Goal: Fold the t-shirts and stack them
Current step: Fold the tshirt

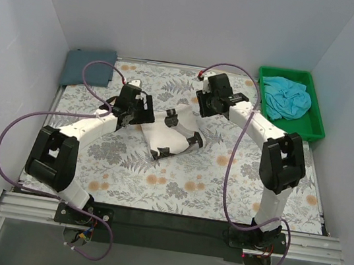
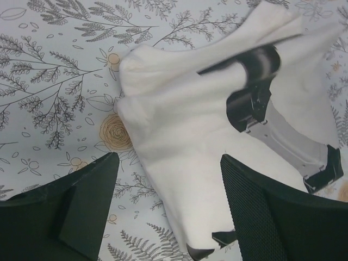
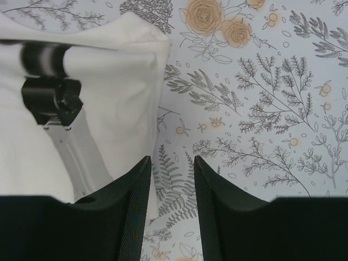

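The cream-white t-shirt with a black graphic (image 1: 167, 134) lies crumpled, partly folded, at the middle of the table. My left gripper (image 1: 130, 111) hovers over its left edge, open wide and empty; in the left wrist view the shirt (image 2: 190, 136) lies below, between the jaws of the gripper (image 2: 168, 206). My right gripper (image 1: 207, 102) is over the shirt's far right edge, narrowly open and empty; its view shows the shirt (image 3: 98, 109) left of the gripper (image 3: 171, 185). The slate blue-grey t-shirt (image 1: 88, 67) lies folded at the back left. The turquoise t-shirt (image 1: 287, 99) is bunched in a bin.
A green bin (image 1: 316, 127) stands at the back right corner. The floral table cover (image 1: 176, 182) spreads over the table. White walls close in the left, back and right sides.
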`<state>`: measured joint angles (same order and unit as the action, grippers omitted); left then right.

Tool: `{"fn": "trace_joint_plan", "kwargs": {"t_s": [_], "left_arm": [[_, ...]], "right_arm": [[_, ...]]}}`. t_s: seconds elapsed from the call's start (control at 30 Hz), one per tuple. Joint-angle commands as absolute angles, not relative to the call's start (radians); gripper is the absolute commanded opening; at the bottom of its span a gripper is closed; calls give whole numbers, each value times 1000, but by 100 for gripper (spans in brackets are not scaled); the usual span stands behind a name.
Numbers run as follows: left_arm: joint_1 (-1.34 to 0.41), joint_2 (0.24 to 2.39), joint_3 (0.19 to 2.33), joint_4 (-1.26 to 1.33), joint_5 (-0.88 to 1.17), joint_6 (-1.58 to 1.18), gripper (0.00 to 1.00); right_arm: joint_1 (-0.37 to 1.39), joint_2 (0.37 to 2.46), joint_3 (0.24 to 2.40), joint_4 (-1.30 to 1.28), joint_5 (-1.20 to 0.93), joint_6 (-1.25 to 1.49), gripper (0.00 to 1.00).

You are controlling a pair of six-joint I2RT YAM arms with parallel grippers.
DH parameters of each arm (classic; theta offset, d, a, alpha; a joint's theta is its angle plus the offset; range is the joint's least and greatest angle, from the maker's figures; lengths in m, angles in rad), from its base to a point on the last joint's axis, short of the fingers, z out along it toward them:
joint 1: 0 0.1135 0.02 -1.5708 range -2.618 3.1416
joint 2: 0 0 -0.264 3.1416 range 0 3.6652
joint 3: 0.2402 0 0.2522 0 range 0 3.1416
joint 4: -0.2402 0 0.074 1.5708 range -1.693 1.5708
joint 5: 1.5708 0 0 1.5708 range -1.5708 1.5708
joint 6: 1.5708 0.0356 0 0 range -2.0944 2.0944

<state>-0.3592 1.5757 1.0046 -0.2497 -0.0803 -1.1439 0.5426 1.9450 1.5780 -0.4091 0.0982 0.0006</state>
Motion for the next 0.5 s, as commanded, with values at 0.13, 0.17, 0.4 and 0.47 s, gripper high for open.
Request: {"fn": "trace_joint_plan", "kwargs": {"t_s": [0.13, 0.17, 0.4, 0.47], "left_arm": [[-360, 1520, 950, -207, 83, -983, 40], [-360, 1531, 956, -193, 92, -977, 33], [-339, 1793, 1113, -143, 43, -1011, 23], [-319, 1841, 1159, -135, 35, -1035, 23]], "right_arm": [[534, 1806, 1448, -327, -116, 35, 38], [532, 1801, 1436, -321, -132, 40, 38], [522, 1802, 1368, -262, -236, 64, 38], [511, 1807, 1355, -238, -258, 81, 38]]}}
